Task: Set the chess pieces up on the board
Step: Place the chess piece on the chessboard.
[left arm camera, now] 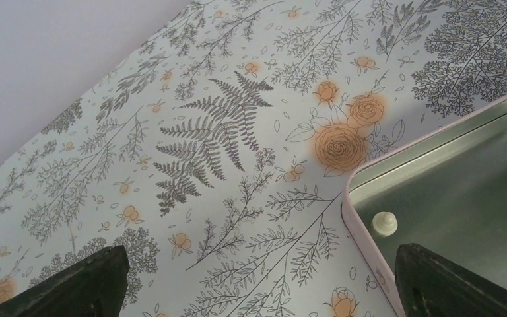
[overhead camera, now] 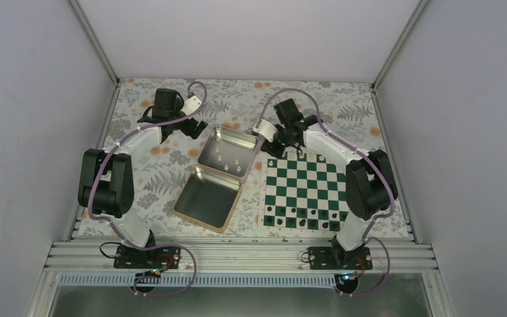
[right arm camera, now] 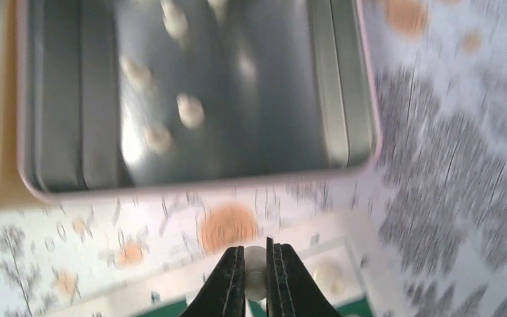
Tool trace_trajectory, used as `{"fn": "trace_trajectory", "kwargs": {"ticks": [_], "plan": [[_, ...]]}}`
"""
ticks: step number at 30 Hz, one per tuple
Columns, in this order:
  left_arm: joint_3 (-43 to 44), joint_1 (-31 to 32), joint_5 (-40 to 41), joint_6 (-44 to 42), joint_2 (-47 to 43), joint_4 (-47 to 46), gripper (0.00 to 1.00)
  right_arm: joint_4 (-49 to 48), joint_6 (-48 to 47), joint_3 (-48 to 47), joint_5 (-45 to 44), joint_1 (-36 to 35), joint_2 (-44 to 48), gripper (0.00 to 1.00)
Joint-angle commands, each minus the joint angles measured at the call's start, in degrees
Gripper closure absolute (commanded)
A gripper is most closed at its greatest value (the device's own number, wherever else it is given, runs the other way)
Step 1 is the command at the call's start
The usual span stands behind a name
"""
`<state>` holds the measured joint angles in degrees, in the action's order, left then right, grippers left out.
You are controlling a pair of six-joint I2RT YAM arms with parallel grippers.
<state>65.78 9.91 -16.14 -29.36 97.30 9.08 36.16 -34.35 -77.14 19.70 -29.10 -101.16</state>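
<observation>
Plainly the right gripper (right arm camera: 255,281), clamped on a cream-white chess piece (right arm camera: 256,261), hangs just over the board's (overhead camera: 304,188) far left corner; the left gripper (left arm camera: 259,267) gapes apart beside the tin (left arm camera: 475,198).

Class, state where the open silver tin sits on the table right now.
In the top view the tin lies open mid-table, just left of the board, with the left gripper by its far-left corner.

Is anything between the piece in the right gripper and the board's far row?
Nothing visible does. The right gripper, shut on a cream piece, hangs over the board at its far-left corner. Another pale piece sits beside it, not beneath.
</observation>
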Motion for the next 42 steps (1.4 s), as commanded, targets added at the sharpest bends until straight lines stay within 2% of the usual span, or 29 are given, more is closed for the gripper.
{"fn": "trace_trajectory", "kwargs": {"ticks": [1, 5, 12, 42], "plan": [[1.35, 0.65, -0.56, 0.01, 0.33, -0.03, 0.0, -2.03, 1.72, 7.31, -0.35, 3.94, 5.15, 0.92], [2.07, 1.28, -0.43, 0.01, 1.34, 0.4, 0.0, -3.42, 1.39, 11.97, 0.5, 6.61, 8.95, 0.92], [2.7, 1.69, -0.88, 0.56, 2.02, 0.92, 0.0, -6.3, -0.58, 16.92, 0.37, 9.28, 7.46, 0.92], [1.6, 1.89, -0.28, 0.01, 1.92, 0.12, 0.0, -10.05, -1.98, 17.14, 0.77, 10.97, -1.77, 0.9]]}}
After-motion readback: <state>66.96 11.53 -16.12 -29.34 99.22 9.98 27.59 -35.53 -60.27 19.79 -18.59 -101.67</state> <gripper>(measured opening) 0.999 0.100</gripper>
